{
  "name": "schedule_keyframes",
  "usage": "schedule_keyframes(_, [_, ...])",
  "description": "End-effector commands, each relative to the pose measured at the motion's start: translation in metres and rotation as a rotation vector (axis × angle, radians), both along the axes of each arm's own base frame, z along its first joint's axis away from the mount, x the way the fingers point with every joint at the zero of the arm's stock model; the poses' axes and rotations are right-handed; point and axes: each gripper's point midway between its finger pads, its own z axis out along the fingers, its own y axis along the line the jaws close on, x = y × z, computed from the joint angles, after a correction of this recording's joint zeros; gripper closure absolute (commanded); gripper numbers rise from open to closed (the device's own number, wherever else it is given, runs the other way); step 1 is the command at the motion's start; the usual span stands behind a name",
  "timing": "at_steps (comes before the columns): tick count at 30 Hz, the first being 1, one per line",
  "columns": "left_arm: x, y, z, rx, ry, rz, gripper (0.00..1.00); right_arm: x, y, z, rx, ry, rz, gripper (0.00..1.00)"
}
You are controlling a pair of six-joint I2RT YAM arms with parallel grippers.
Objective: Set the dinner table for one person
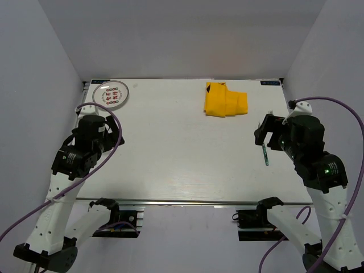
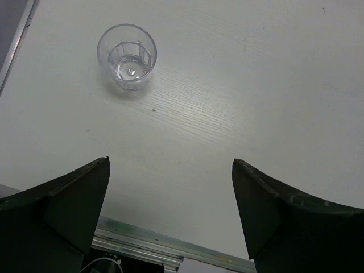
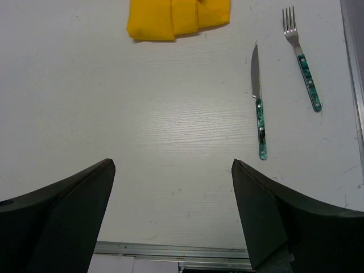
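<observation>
While the left gripper (image 2: 170, 162) and right gripper (image 3: 170, 165) are held wide and empty, the knife (image 3: 259, 108) is recorded on the table (image 3: 114, 114) ahead-right of the right one, handle nearest, blade pointing away.

We see the white dinner table (image 1: 170, 159) carrying a patterned plate (image 1: 111, 94) at its far left corner, a folded yellow cloth (image 1: 226, 101) toward the far right, a clear glass (image 2: 126, 56) standing upright near a rail edge, and a green-handled knife (image 3: 259, 114) just beside a matching fork (image 3: 302, 60), not touching, by the right edge.

White arms (image 1: 54, 219) with black joints and purple cables (image 1: 333, 98)
</observation>
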Motion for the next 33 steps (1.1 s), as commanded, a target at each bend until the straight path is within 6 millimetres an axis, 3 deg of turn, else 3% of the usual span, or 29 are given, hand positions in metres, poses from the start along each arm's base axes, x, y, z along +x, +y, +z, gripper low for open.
schedule_keyframes(1, [-0.002,0.003,0.01,-0.002,-0.045,0.004,0.02,0.008,0.006,0.008,0.034,-0.048,0.008,0.11])
schedule_keyframes(6, [-0.004,-0.002,0.009,-0.021,-0.056,-0.027,0.02,0.016,0.03,0.005,0.101,-0.055,0.109,0.11])
schedule_keyframes(8, [-0.004,-0.006,0.005,-0.031,-0.05,-0.047,0.02,0.03,0.046,-0.005,0.15,-0.04,0.147,0.11])
schedule_keyframes(12, [-0.004,-0.039,-0.006,-0.097,-0.013,-0.239,0.02,0.063,0.079,-0.025,0.247,-0.016,0.233,0.11])
schedule_keyframes(13, [-0.004,-0.046,-0.009,-0.109,-0.005,-0.275,0.02,0.077,0.085,-0.024,0.264,-0.048,0.238,0.11])
schedule_keyframes(16, [-0.008,-0.062,-0.021,-0.146,0.045,-0.365,0.02,0.121,0.089,-0.05,0.249,0.001,0.186,0.11])
schedule_keyframes(17, [-0.009,-0.064,-0.024,-0.148,0.055,-0.374,0.02,0.145,0.091,-0.061,0.243,0.023,0.164,0.11])
schedule_keyframes(19, [-0.012,-0.064,-0.028,-0.154,0.074,-0.38,0.02,0.169,0.096,-0.073,0.247,0.042,0.166,0.11])
schedule_keyframes(21, [-0.017,-0.063,-0.029,-0.153,0.079,-0.382,0.02,0.208,0.101,-0.085,0.248,0.053,0.171,0.11])
schedule_keyframes(22, [-0.019,-0.063,-0.029,-0.154,0.077,-0.383,0.02,0.226,0.104,-0.108,0.235,0.101,0.171,0.11])
schedule_keyframes(23, [-0.02,-0.062,-0.03,-0.152,0.076,-0.387,0.02,0.247,0.102,-0.092,0.232,0.06,0.165,0.11])
schedule_keyframes(24, [-0.024,-0.061,-0.035,-0.149,0.086,-0.387,0.02,0.261,0.102,-0.096,0.213,0.063,0.172,0.11])
schedule_keyframes(25, [-0.026,-0.061,-0.037,-0.148,0.091,-0.387,0.02,0.277,0.105,-0.123,0.205,0.12,0.187,0.11])
schedule_keyframes(26, [-0.029,-0.066,-0.039,-0.168,0.099,-0.413,0.02,0.288,0.108,-0.126,0.197,0.128,0.205,0.11])
schedule_keyframes(27, [-0.031,-0.067,-0.041,-0.172,0.1,-0.422,0.02,0.308,0.104,-0.107,0.179,0.092,0.222,0.11])
schedule_keyframes(28, [-0.033,-0.067,-0.04,-0.178,0.089,-0.429,0.02,0.323,0.105,-0.14,0.171,0.157,0.232,0.11])
schedule_keyframes(29, [-0.034,-0.069,-0.039,-0.182,0.083,-0.438,0.02,0.338,0.102,-0.123,0.157,0.138,0.225,0.11])
schedule_keyframes(30, [-0.034,-0.068,-0.039,-0.181,0.082,-0.437,0.02,0.348,0.1,-0.132,0.143,0.154,0.212,0.11])
schedule_keyframes(31, [-0.035,-0.069,-0.04,-0.182,0.087,-0.44,0.02,0.36,0.091,-0.161,0.114,0.204,0.185,0.11])
schedule_keyframes(33, [-0.034,-0.072,-0.042,-0.187,0.087,-0.457,0.02,0.371,0.088,-0.17,0.1,0.219,0.178,0.11])
